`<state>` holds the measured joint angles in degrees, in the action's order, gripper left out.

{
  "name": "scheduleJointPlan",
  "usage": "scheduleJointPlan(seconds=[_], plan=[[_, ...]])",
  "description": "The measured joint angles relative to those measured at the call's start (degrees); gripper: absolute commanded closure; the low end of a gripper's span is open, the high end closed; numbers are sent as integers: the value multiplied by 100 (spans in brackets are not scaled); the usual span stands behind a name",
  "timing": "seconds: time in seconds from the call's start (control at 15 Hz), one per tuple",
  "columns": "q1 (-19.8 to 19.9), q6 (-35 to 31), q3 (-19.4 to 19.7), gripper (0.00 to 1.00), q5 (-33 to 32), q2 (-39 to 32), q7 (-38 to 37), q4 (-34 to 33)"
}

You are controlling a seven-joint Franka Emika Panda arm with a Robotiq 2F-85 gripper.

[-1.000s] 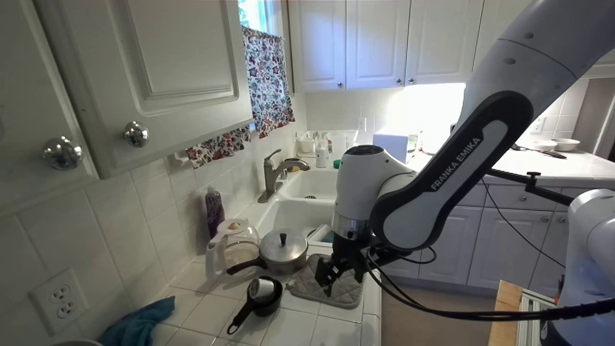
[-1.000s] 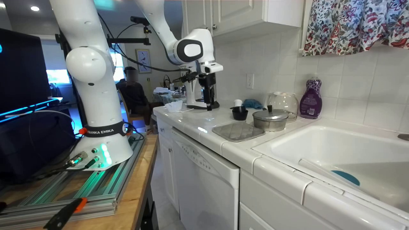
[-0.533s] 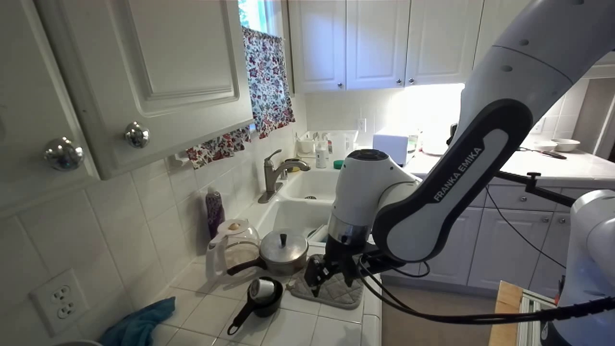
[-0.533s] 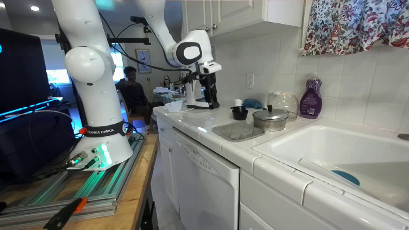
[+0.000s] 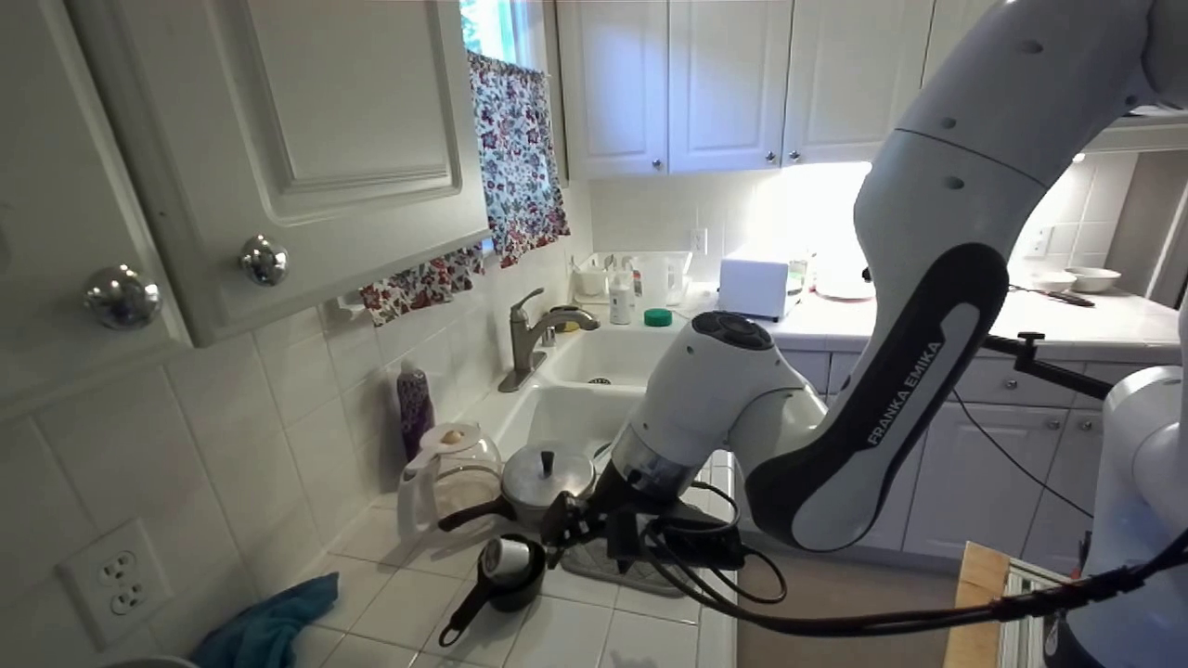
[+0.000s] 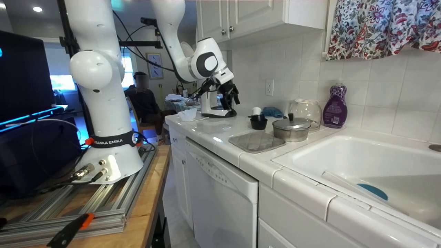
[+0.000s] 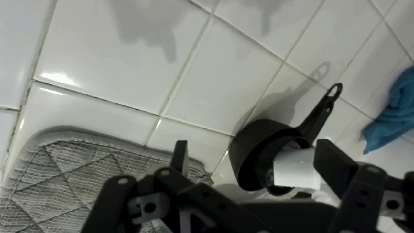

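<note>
My gripper (image 7: pixel 255 158) is open and tilted above the white tiled counter. Its fingers (image 7: pixel 333 165) stand wide apart with nothing held. A black measuring cup (image 7: pixel 254 134) with a long looped handle stands between them in the wrist view, below the jaws. A small white cup (image 7: pixel 294 170) lies tilted in its mouth, nested with a smaller dark cup. In an exterior view my gripper (image 5: pixel 561 533) appears just beside the black cup (image 5: pixel 520 584). In an exterior view my gripper (image 6: pixel 231 96) hangs well above the counter, behind the black cup (image 6: pixel 258 123).
A grey quilted mat (image 7: pixel 64 174) lies beside the cups. A lidded metal pot (image 6: pixel 291 133), a glass carafe (image 5: pixel 469 473), a purple bottle (image 6: pixel 336 106) and a blue cloth (image 5: pixel 269 617) stand or lie nearby. The sink (image 6: pixel 344 148) is beyond the pot. A coffee maker (image 6: pixel 206 101) stands behind the gripper.
The wrist has tilted and the gripper has swung out toward the cups and the wall. The forearm has lowered. The base light has turned from green to white. The objects have not moved.
</note>
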<state>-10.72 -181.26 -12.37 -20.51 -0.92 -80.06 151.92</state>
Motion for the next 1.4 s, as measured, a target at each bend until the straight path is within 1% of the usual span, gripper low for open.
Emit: scheduleJointPlan(seconds=[0.2, 0.73, 0.8, 0.93, 1.07, 1.4], plan=[[-6, -69, 182, 0, -844, 20, -987, -309], [-4, -61, 187, 0, -897, -6, -1037, -362], [-4, -59, 218, 0, -988, 14, -1136, -399], [5, -50, 339, 0, -1453, 110, -1690, -572], [56, -50, 386, 0, -2067, 205, -2507, -822], [96, 93, 168, 0, -3422, 231, -4514, -1316]])
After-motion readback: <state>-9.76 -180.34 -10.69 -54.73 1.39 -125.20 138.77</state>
